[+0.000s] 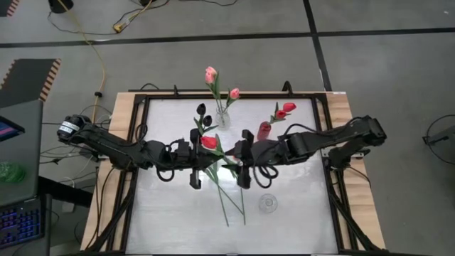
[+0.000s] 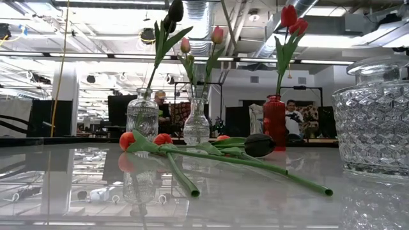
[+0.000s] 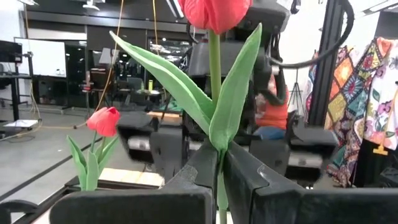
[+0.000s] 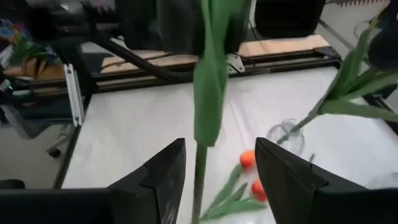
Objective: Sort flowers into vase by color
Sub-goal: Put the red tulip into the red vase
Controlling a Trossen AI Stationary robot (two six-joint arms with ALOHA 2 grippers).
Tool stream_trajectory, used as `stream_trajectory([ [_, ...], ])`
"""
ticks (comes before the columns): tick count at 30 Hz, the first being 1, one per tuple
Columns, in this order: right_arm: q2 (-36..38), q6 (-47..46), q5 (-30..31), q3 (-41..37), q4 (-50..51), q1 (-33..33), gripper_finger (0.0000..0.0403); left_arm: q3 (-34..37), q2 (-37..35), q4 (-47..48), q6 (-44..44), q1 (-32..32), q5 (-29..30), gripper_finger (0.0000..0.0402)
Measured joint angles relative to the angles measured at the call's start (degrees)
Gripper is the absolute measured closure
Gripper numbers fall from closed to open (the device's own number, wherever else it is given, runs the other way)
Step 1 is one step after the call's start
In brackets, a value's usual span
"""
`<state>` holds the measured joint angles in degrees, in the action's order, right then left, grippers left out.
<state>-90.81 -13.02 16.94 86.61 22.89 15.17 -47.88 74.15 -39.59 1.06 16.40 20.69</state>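
Above the middle of the desk [image 1: 178, 213] the left claw [image 3: 217, 171] is clamped on a red tulip [image 3: 214, 12], and the right claw [image 4: 214, 165], fingers apart around its stem, ought to close squarely before the left lets go.

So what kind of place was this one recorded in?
Likely a large open lab or workshop. The low view shows exposed ceiling ducts and strip lights, with people seated behind the table. From above, cables trail across a bare concrete floor.
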Motion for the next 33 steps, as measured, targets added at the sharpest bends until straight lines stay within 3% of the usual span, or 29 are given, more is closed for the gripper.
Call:
stream_trajectory([
  [6,-0.2,0.0,-0.2,0.1,-1.0,-0.6,0.0231,0.0,0.0,1.0,0.0,0.0,0.0,0.0398],
  [16,0.0,0.1,-0.3,0.1,-0.9,-0.7,0.0373,0.0,0.0,2.5,0.1,0.0,0.1,0.0397],
  [25,0.1,1.9,-0.3,0.1,-0.2,-0.7,0.0373,0.0,0.0,3.0,-3.3,0.0,0.1,0.0389],
  [33,1.1,2.9,0.5,0.1,4.6,-0.7,0.0375,0.0,0.0,3.5,-3.4,0.0,0.6,0.0301],
])
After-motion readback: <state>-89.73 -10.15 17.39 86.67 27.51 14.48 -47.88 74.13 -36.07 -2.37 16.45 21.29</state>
